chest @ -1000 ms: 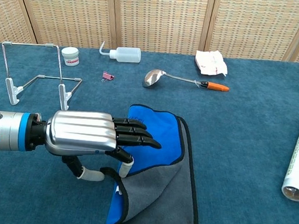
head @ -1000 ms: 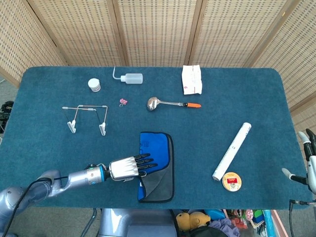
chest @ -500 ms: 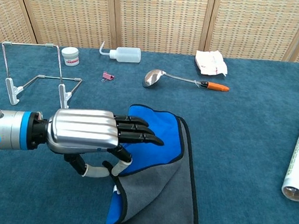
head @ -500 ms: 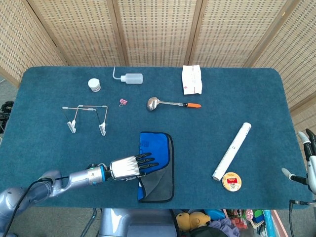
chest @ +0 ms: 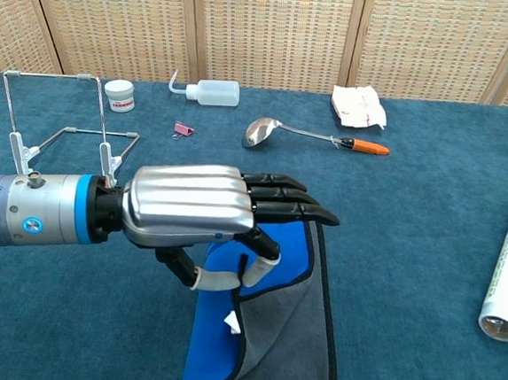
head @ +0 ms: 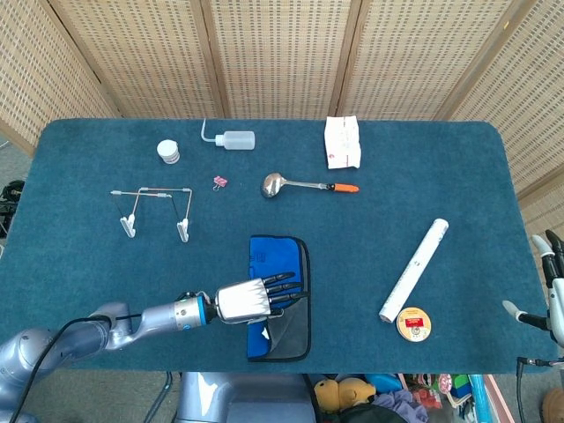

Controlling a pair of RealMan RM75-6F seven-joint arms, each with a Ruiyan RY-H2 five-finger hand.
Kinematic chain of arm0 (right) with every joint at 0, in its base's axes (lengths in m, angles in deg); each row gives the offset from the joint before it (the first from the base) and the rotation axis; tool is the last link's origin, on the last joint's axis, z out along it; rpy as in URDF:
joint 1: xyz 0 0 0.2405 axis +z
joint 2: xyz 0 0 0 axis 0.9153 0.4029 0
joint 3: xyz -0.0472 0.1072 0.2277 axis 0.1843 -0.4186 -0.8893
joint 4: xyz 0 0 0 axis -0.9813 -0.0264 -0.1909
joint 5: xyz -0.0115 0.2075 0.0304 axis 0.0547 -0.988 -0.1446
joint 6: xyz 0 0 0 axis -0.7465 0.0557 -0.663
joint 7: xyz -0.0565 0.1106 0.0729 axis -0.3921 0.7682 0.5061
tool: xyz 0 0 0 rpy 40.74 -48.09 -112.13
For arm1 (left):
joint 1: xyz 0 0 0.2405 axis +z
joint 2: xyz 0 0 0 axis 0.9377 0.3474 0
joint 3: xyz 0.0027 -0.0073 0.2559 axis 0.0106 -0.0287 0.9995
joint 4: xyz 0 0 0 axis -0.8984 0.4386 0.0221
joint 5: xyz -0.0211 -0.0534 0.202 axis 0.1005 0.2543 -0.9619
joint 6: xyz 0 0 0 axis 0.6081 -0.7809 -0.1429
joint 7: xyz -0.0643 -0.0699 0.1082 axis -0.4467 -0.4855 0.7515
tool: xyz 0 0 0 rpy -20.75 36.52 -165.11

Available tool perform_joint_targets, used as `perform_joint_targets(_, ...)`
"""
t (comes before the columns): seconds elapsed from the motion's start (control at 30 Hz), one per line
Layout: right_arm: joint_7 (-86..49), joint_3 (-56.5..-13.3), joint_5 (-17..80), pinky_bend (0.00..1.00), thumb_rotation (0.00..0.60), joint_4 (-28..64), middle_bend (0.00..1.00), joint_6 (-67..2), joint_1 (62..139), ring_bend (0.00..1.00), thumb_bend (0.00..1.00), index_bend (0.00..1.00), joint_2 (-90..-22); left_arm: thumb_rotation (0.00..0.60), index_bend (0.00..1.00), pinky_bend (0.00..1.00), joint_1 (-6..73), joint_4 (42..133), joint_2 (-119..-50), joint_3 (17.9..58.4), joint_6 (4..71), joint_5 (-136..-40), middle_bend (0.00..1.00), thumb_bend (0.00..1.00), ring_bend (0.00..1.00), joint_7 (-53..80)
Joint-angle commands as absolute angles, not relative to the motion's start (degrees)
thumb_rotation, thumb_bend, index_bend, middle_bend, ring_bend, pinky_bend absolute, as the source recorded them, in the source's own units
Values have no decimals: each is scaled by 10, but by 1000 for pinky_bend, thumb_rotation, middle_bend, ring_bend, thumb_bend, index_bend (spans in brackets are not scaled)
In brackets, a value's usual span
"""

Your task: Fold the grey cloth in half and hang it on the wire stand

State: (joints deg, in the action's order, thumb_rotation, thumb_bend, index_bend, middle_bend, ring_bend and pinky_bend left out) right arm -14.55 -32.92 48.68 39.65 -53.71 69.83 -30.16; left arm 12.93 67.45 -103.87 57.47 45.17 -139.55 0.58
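- Pinching an edge of the grey cloth (chest: 284,353) between thumb and a finger, the left hand (chest: 203,214) sits at the lower centre of the chest view, its other dark fingers (chest: 293,202) stretched out flat toward the right.
- Blue on one face and grey on the other, the cloth lies low in the middle of the head view on the blue table (head: 79,256); the held part curls up off the surface, showing a small white tag.
- The wire stand (head: 157,210) stands at the left of the head view, well apart from the cloth, with nothing hanging on it.
- The right hand (head: 548,291) shows only at the far right edge of the head view, off the table's side; its fingers appear spread and hold nothing that can be seen.
- Along the upper part of the frame sit a small white jar (head: 168,152), a squeeze bottle (head: 232,138), a pink binder clip (head: 219,181), a spoon (head: 304,185) with an orange handle, and a white packet (head: 342,142).
- At the lower right lie a white tube (head: 414,269) and, just beside its near end, a round tin (head: 413,324).
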Motion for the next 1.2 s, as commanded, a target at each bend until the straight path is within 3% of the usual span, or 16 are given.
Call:
perform_joint_targets(0.03, -143, -329, 487, 0, 600, 397, 0, -538, 698, 0, 0, 0, -301, 600, 560, 0, 118, 683, -1051, 565, 445, -1397, 0, 435, 0, 19)
perform_joint_targets(0.6, -129, -329, 487, 0, 600, 394, 0, -536, 697, 0, 0, 0, -296, 600, 553, 0, 63, 662, -1128, 526, 409, -1408, 0, 433, 0, 83)
perform_joint_targets(0.7, -127, -329, 487, 0, 600, 393, 0, -532, 698, 0, 0, 0, -296, 600, 468, 0, 51, 651, -1142, 524, 401, -1412, 0, 411, 0, 89)
perform_joint_targets(0.77, -126, -329, 486, 0, 600, 392, 0, -531, 698, 0, 0, 0, -295, 600, 228, 0, 48, 646, -1150, 526, 398, -1413, 0, 361, 0, 91)
perform_joint_targets(0.87, -124, -329, 486, 0, 600, 391, 0, -530, 699, 0, 0, 0, -295, 600, 21, 0, 48, 642, -1160, 530, 402, -1412, 0, 315, 0, 83)
perform_joint_targets(1.2, -119, -328, 485, 0, 600, 389, 0, -527, 699, 0, 0, 0, -293, 600, 0, 0, 55, 626, -1171, 526, 454, -1411, 0, 238, 0, 63)
